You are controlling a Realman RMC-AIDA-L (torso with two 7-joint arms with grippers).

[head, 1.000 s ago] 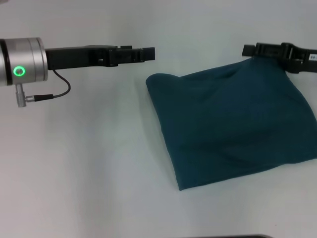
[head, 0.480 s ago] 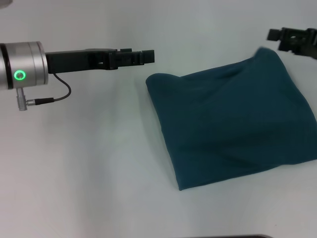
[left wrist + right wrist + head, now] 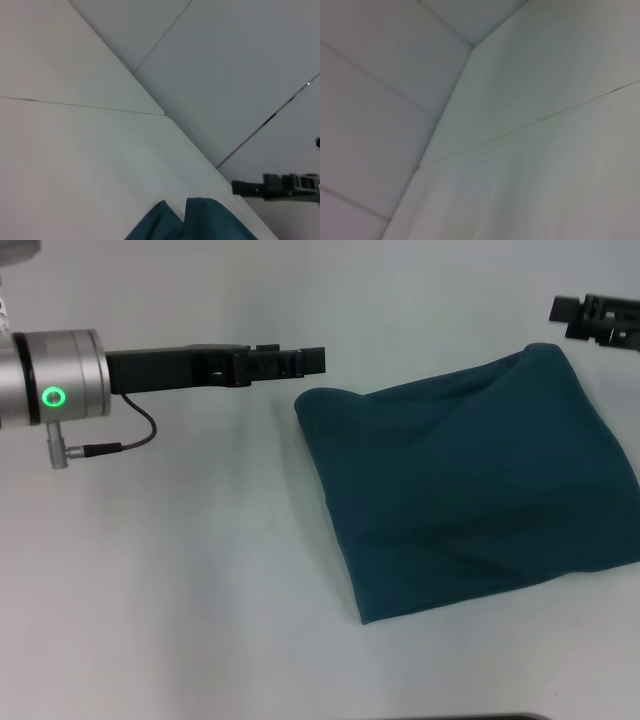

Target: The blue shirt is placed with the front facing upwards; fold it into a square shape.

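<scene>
Head view first, from my seat at the controls: on the far left I see my left arm reaching in level over the white table (image 3: pixel 180 570), its silver wrist ring lit with a small green light, a thin black cable looping beneath it. The left gripper (image 3: pixel 310 361) sits at the end of that arm, pointing toward the middle of the scene, just beyond the far-left corner of the cloth and not touching it; its fingers look pressed together with nothing between them. Moving right, the blue shirt (image 3: pixel 470 490) lies flat on the table as a folded, roughly square bundle, a little skewed, with a rounded fold along its left edge and soft creases across the top; no lettering faces up. It fills the centre-right of the table and runs off the right edge of the picture. Further right, at the top corner, the right gripper (image 3: pixel 565 310) hangs above and just beyond the shirt's far-right corner, clear of the fabric; I cannot tell whether its fingers are apart or together. In the left wrist view I see bare tabletop with a seam, a corner of the shirt (image 3: pixel 195 222) at the lower edge, and the right gripper (image 3: pixel 240 187) farther off past the table's edge. The right wrist view gives me only tabletop and floor.
</scene>
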